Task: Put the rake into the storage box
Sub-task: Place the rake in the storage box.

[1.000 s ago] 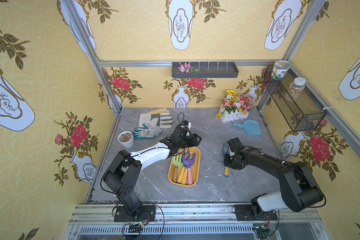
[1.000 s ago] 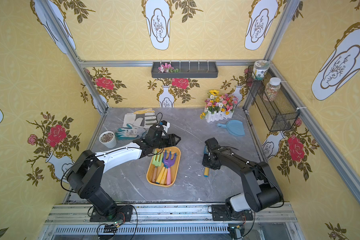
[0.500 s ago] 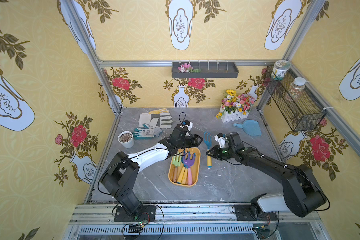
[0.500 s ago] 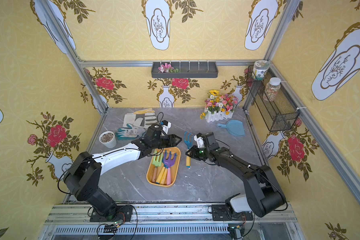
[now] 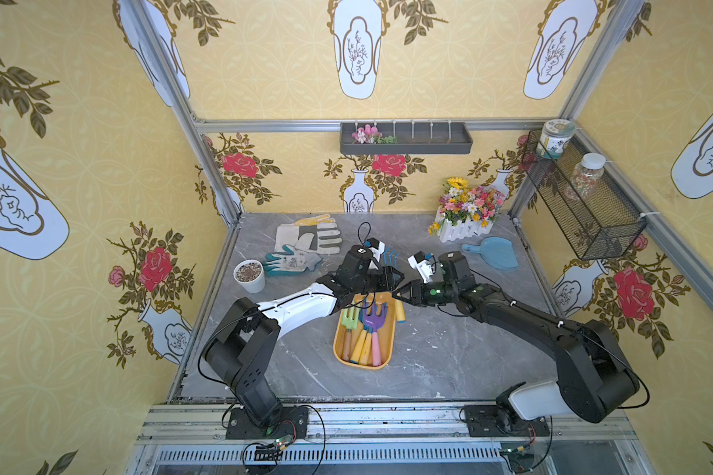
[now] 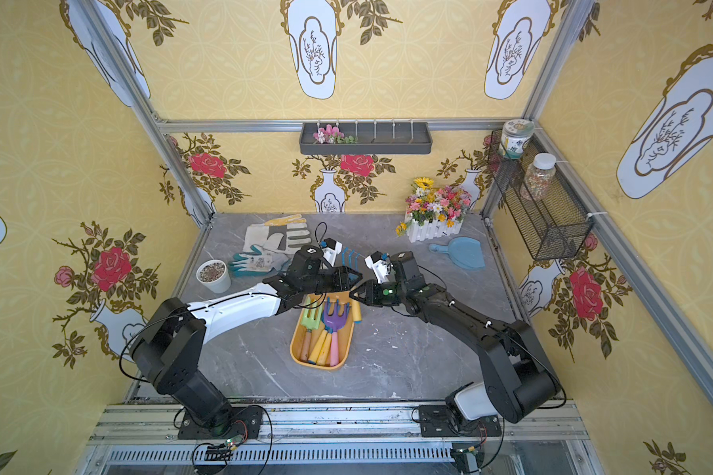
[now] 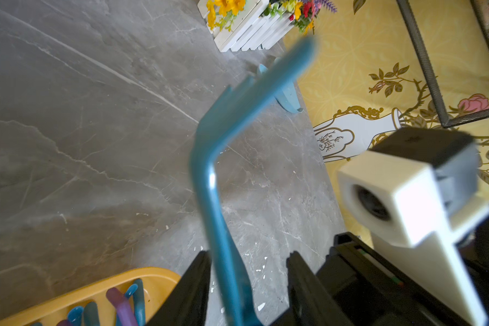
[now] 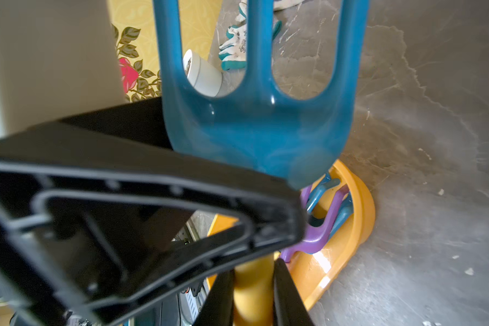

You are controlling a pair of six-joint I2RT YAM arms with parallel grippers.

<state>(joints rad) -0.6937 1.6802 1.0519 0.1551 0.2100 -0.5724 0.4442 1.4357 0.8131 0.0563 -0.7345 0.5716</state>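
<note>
right pincer [image 8: 253, 278] clamps rake [image 8: 254, 132] handle; left pincer [image 7: 247, 254] jaws apart around neck

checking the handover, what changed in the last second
The right claw carried the rake from the table's right side over to the far end of the storage box, gripping its yellow handle. The left claw hardly moved but narrowed around the blue neck, not yet clamped. Box, its tools, gloves and pot stayed put.

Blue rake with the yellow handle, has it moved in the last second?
Yes. The rake has come off the table beside the yellow tray and now stands at the tray's far right corner, held by the right tool.
</note>
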